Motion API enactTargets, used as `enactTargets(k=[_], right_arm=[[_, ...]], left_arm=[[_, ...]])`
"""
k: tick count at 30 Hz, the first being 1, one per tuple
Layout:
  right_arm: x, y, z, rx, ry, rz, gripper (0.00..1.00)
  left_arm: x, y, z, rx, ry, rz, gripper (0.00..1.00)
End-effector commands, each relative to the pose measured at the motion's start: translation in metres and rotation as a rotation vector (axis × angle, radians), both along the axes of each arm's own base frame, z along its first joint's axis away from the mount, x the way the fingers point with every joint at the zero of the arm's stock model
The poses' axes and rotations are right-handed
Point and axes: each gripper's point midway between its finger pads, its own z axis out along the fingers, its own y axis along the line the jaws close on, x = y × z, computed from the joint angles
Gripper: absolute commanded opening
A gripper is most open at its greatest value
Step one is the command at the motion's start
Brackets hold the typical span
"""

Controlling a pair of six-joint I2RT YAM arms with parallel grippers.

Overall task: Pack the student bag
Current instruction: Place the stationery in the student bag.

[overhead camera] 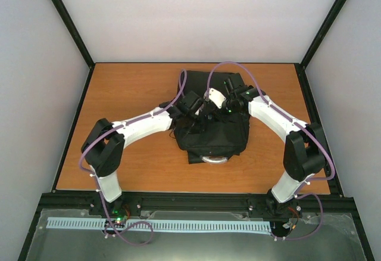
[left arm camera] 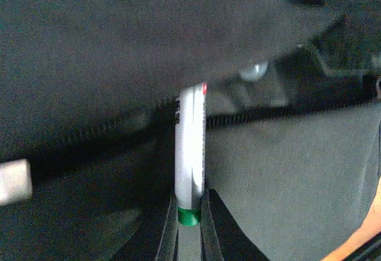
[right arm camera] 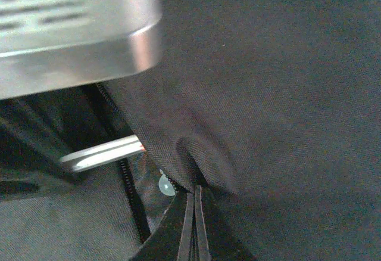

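Left claw [left arm camera: 189, 214], tube [left arm camera: 190, 142] at bag [left arm camera: 119, 46] zipper [left arm camera: 89, 140] edge

Black student bag [overhead camera: 212, 137] — flat, mid-table

Plain white walls [overhead camera: 196, 16] at rear and both sides; black frame posts [overhead camera: 65, 19] at the corners. Orange-brown wooden table [overhead camera: 119, 94] at centre frame; even light.

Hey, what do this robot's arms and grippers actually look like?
Both the left arm and right arm have white shell links between bulky black joints. A thin purple cable loops along each. The left gripper and right gripper are black, with slim tapering fingers. A small green light glows near the left base.
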Motion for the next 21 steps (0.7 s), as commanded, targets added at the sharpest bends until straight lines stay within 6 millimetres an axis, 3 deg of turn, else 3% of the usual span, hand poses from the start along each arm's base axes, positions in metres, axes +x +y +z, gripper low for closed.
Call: enactTargets(k=[1, 6, 9, 14, 17, 21], right_arm=[[-0.011, 0.007, 0.006, 0.047, 0.023, 0.020, 0.03], [-0.011, 0.006, 0.005, 0.044, 0.025, 0.019, 0.03], [-0.012, 0.006, 0.004, 0.044, 0.027, 0.019, 0.03], [-0.011, 0.006, 0.004, 0.045, 0.025, 0.020, 0.03], [-0.012, 0.007, 0.006, 0.048, 0.023, 0.023, 0.03], [-0.013, 0.008, 0.005, 0.055, 0.031, 0.027, 0.03]], left_arm=[[0.042, -0.015, 0.019, -0.071, -0.083, 0.085, 0.01], [0.061, -0.017, 0.025, -0.071, -0.115, 0.107, 0.01], [0.062, -0.017, 0.030, -0.076, -0.125, 0.103, 0.08], [0.049, -0.008, 0.041, -0.083, -0.123, 0.088, 0.33], [0.038, 0.000, 0.049, -0.093, -0.121, 0.085, 0.38], [0.019, 0.009, 0.041, -0.095, -0.080, 0.072, 0.41]])
